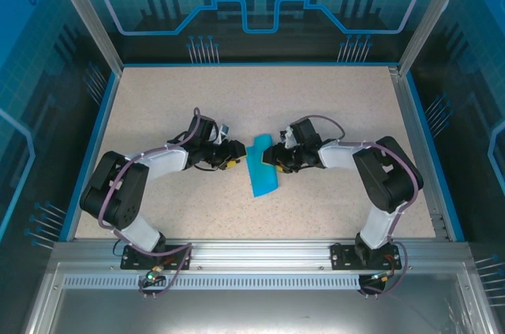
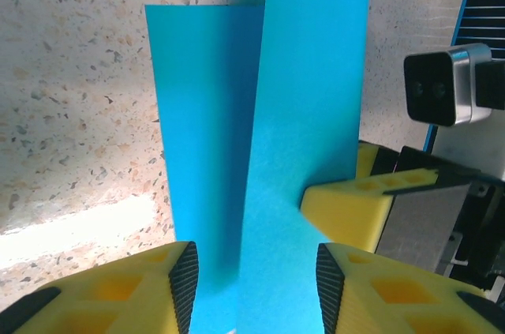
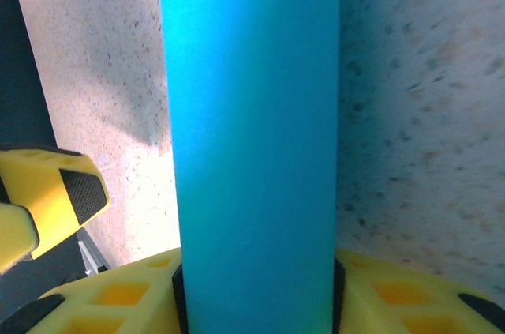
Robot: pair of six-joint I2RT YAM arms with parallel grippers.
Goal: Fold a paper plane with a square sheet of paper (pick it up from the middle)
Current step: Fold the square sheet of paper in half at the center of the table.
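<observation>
The square sheet of paper [image 1: 262, 172] lies mid-table, bright cyan and creased lengthwise into a narrow shape. In the left wrist view one half of the paper [image 2: 308, 73] stands up from the crease while the other half lies flat. My left gripper [image 2: 256, 287] is open astride it, both pads clear of the paper; it comes from the left [image 1: 236, 155]. My right gripper [image 1: 271, 156] meets the sheet from the right. One of its yellow fingers [image 2: 347, 208] touches the raised half. In the right wrist view the paper strip [image 3: 252, 113] fills my right gripper [image 3: 256, 294] from pad to pad.
The speckled beige table [image 1: 158, 113] has a blue rim and metal frame posts at its corners. The two grippers sit very close, with a left finger [image 3: 67, 192] beside the strip and the right wrist camera [image 2: 446, 85] just past the paper.
</observation>
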